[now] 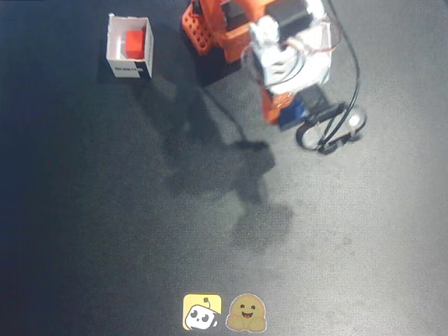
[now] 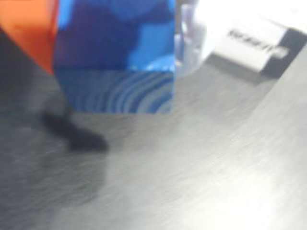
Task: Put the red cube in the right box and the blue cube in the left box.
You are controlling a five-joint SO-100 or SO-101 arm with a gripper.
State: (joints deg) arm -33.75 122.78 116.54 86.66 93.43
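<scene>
The red cube (image 1: 134, 43) lies inside a white open-topped box (image 1: 117, 54) with a black label strip, at the upper left of the fixed view. My gripper (image 1: 290, 112) is shut on the blue cube (image 1: 294, 115), right of the arm's base. In the wrist view the blue cube (image 2: 115, 62) fills the top middle, between the orange finger (image 2: 33, 33) and the clear finger (image 2: 188, 36) of the gripper (image 2: 115, 48), and seems to hang a little above the dark mat. The other white box (image 2: 249, 40) with its black label stands close behind, at the upper right; in the fixed view the arm hides it.
The black loop (image 1: 329, 129) of my wrist camera's mount is above the mat just right of the gripper. The arm's orange base (image 1: 210, 35) stands at the top centre. Two stickers (image 1: 224, 312) sit at the bottom edge of the dark mat.
</scene>
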